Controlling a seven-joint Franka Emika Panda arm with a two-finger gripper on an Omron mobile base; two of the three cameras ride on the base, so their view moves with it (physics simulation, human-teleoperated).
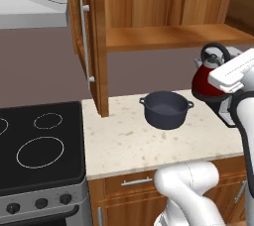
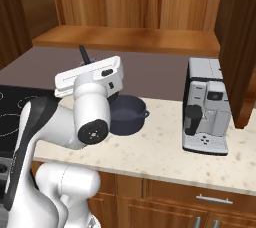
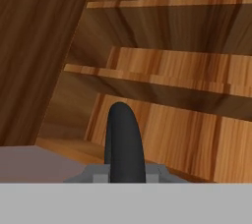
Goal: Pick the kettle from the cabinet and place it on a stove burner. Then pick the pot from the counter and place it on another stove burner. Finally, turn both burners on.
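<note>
Gripping the black arched handle of the kettle, the jaws are closed tight on it; in the hand view that handle rises as a dark rounded bar straight out from between them. The red body of the kettle hangs directly below the jaws, off the shelf and above the table, with its pale spout pointing away from the hand toward the cabinet. Out in front of the jaws stand the cabinet's wooden shelves and back wall, with the inner shelf crossing the hand view at a slant. Below and to the side of the held kettle, the pot sits on the table, apart from it. Farther off on that side lies the black cooktop with the stove burners outlined on it. The white hand is raised at shelf height, tilted, with the forearm bending up from the elbow below it.
</note>
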